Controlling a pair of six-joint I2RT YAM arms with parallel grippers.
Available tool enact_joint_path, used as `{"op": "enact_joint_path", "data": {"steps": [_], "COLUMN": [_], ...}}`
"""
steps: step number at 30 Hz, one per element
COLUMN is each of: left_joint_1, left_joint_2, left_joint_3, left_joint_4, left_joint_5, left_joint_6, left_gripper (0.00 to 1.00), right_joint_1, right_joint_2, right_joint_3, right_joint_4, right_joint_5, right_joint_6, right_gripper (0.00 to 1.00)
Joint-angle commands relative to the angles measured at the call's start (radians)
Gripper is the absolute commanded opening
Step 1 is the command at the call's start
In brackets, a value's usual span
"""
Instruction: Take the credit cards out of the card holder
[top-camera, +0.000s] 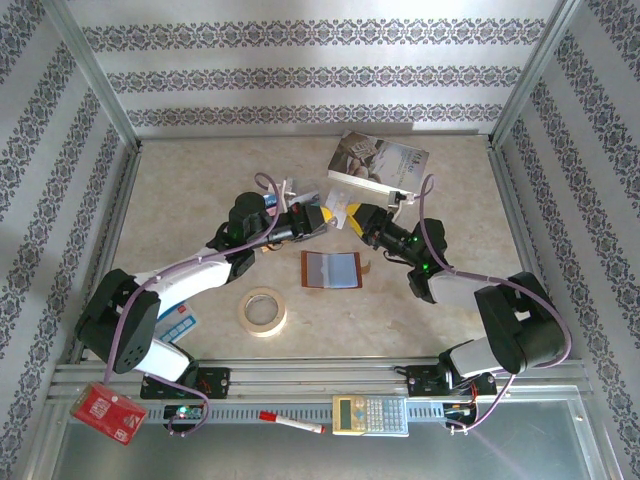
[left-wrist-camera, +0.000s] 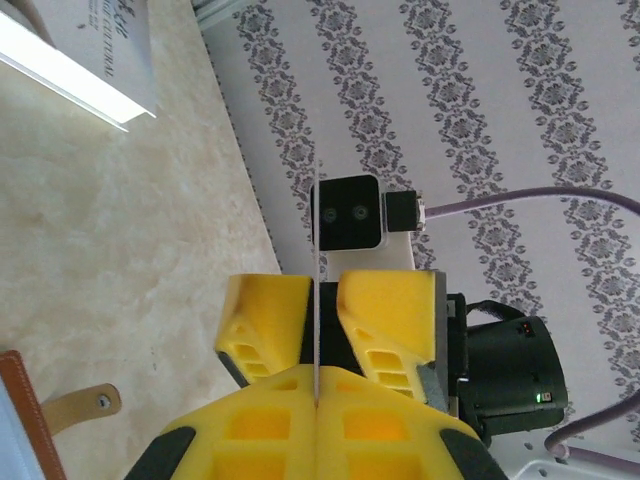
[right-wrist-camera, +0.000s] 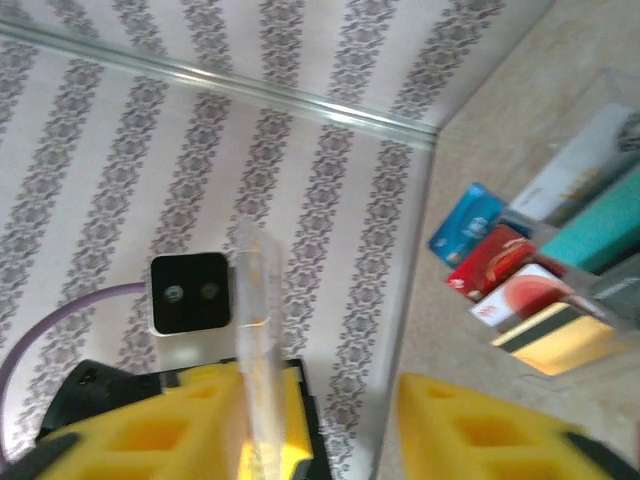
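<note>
1. Two grippers are shown meeting tip to tip above the middle of the table (top-camera: 200, 200), the left gripper (top-camera: 320, 214) on the left and the right gripper (top-camera: 348, 216) on the right.
2. One credit card (left-wrist-camera: 315, 300) is clamped edge-on in the closed jaws of the left gripper, as the left wrist view shows.
3. The card's long axis is laid across the line joining the two grippers. From the left gripper the card runs rightward, and its free edge is lodged between the fingers (right-wrist-camera: 220, 440) of the right gripper.
4. Those fingers are parted in the right wrist view. The card is seen against one of them only, with a plain gap to the other, so no grip by this arm is judged.
5. The card holder (top-camera: 332, 270) is laid open and flat on the table, just on the near side of the meeting point and between the two arms. Neither arm is markedly nearer to it. Whether any cards are left in its sleeves cannot be told.
6. Further credit cards (right-wrist-camera: 490, 264), blue, red and gold among them, are seen grouped beyond the right gripper. They rest in a clear stand.
7. The coming move is judged to turn on item 3. The card is freed cleanly only if it is drawn leftward across its own length, out of the open jaws.
</note>
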Motion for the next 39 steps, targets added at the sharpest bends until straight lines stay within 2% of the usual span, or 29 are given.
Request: {"op": "enact_joint_path", "data": {"steps": [1,4,9,14,18,23,26,31,36,39], "left_joint_1": [0.046,0.076,0.087,0.109,0.114,0.119,0.12,0.124,0.157,0.169], "left_joint_2": [-0.038,-0.097,-0.188,-0.218,-0.169,-0.05,0.063,0.195,0.317,0.386], "left_joint_3": [-0.015,-0.025,0.048,0.145,0.256,0.37,0.507,0.672,0.807,0.891], "left_joint_4": [-0.079,-0.234,-0.592,-0.799,-0.893,-0.916,-1.034,-1.146,-1.255,-1.334], "left_joint_5": [-0.021,-0.065,-0.212,-0.302,-0.337,-0.315,-0.265,-0.281,-0.188,-0.169], "left_joint_6": [0.076,0.178,0.417,0.617,0.756,0.902,1.032,1.272,1.445,1.545], "left_gripper": [0.0,0.0,0.0,0.0,0.0,0.0,0.0,0.0,0.0,0.0], "right_joint_1": [-0.028,-0.047,-0.076,-0.078,-0.078,-0.078,-0.078,-0.078,-0.079,-0.079], "right_joint_2": [-0.002,-0.002,0.012,-0.026,-0.078,-0.15,-0.199,-0.269,-0.307,-0.319], "right_joint_3": [0.008,0.022,0.037,0.044,0.053,0.055,0.049,0.033,0.052,0.049], "right_joint_4": [-0.115,-0.186,-0.29,-0.5,-0.682,-0.866,-0.942,-1.016,-1.099,-1.115], "right_joint_5": [-0.049,-0.064,-0.072,-0.019,0.048,0.144,0.185,0.235,0.28,0.284], "right_joint_6": [-0.069,-0.113,-0.147,-0.233,-0.312,-0.394,-0.429,-0.461,-0.5,-0.498], "right_gripper": [0.55,0.61,0.63,0.68,0.75,0.85,0.89,0.97,0.98,0.98]}}
